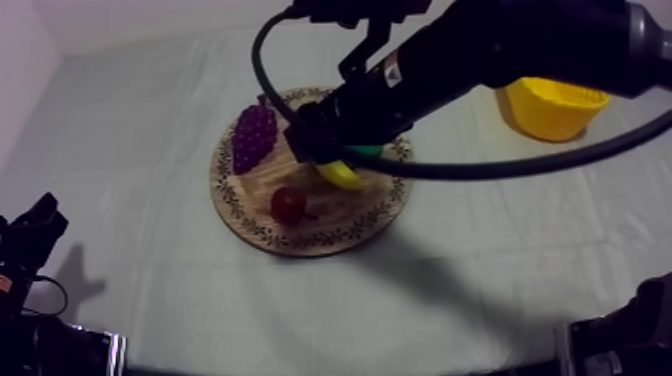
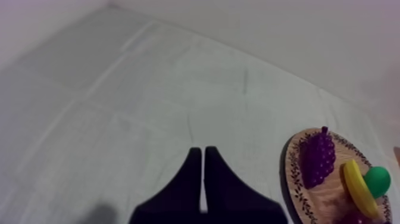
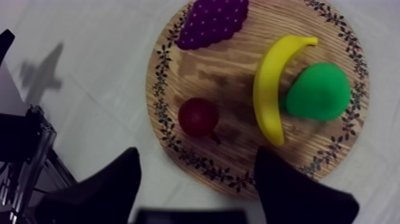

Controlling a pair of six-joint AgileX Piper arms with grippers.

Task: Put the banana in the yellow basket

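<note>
**Left gripper** [image 2: 203, 150]: fingers together as a narrow wedge, holding nothing, low over bare cloth, well apart from the wooden board [image 1: 300, 243].

**Board, from its left:** bunch of grapes [image 1: 253, 135], small red fruit [image 1: 289, 204], then the banana [image 3: 271, 89]. The banana lies flat on the wood with its inner curve against the pear [image 3: 315, 92].

**Right gripper** [image 3: 196, 156]: fingers wide apart with nothing between them. It hovers above the board's middle, nearer the banana than the red fruit.

**Yellow basket** [image 1: 552, 107]: at the far right, well apart from the board.

**Assessment:** this is the approach step, and the banana is not yet grasped. The open fingers should move down to the banana and span its narrow width. The best place is probably toward the end clear of the pear, since at mid-length one finger would likely strike the pear.

**Views compared:** the right wrist view shows the whole banana and its contact with the pear, while in the top view the arm covers most of both. The top view gives the basket's position relative to the board.
</note>
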